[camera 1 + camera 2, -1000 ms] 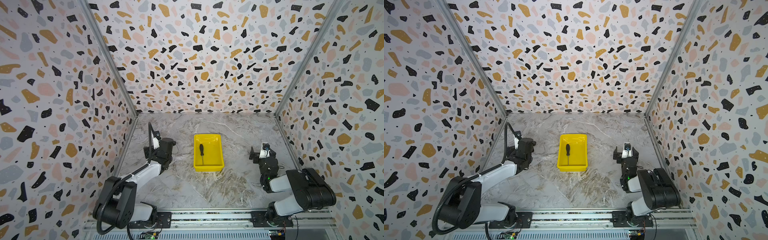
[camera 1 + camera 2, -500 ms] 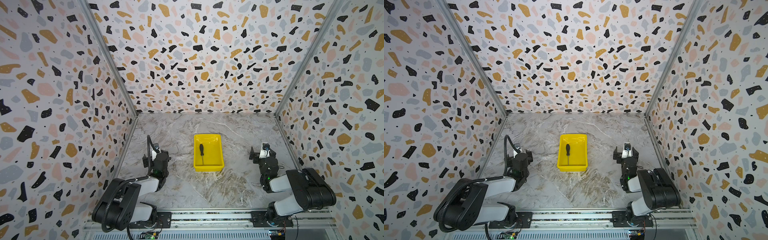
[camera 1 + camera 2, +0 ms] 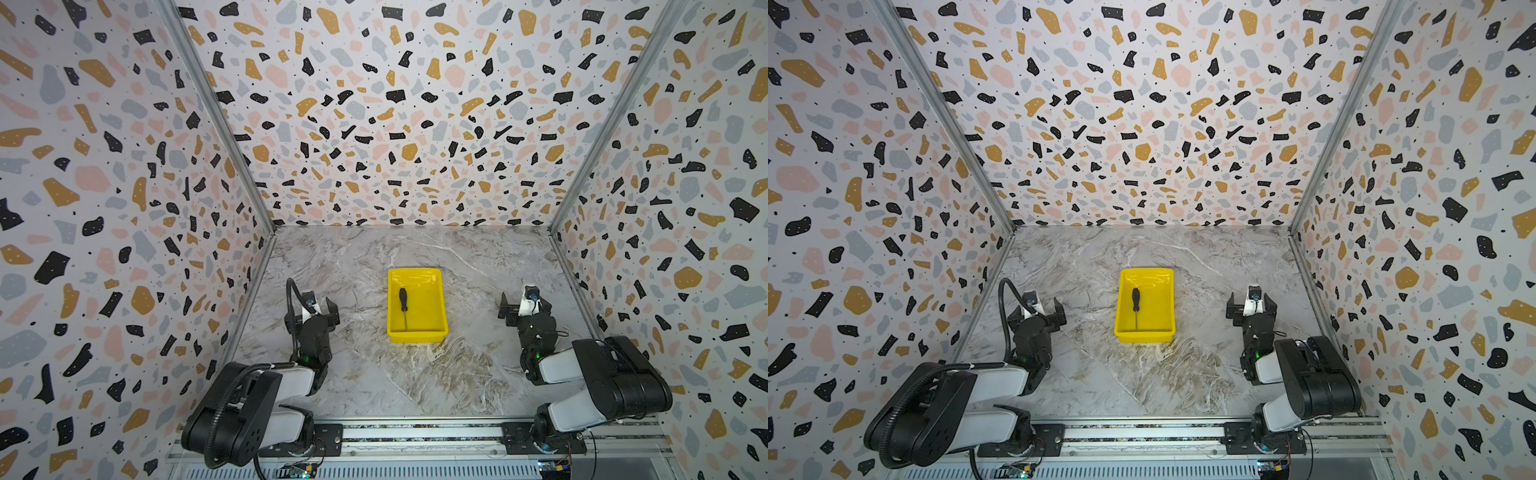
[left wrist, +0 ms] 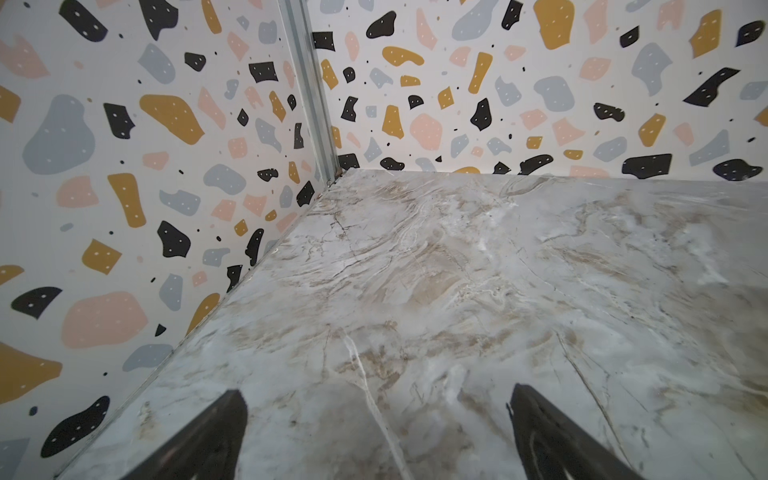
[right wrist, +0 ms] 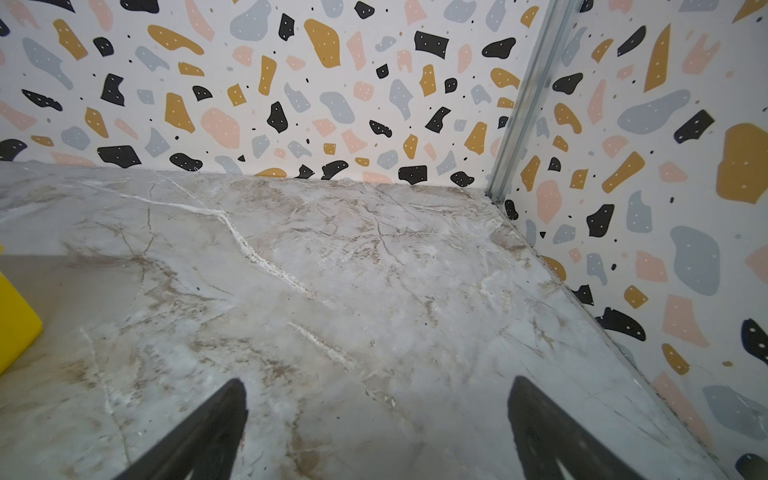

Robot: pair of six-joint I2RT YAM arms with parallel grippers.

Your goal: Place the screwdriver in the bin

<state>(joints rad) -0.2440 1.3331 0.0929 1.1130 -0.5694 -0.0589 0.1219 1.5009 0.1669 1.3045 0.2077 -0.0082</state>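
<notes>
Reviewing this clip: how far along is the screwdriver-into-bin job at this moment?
Done: the screwdriver lies flat inside the yellow bin, with its handle toward the far end. In hand: nothing. The left hand and right hand are both open and empty, one on each side of the bin and apart from it. Left: nothing that shows here, so the job looks complete.

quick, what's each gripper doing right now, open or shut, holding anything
left gripper: open, holding nothing.
right gripper: open, holding nothing.
</notes>
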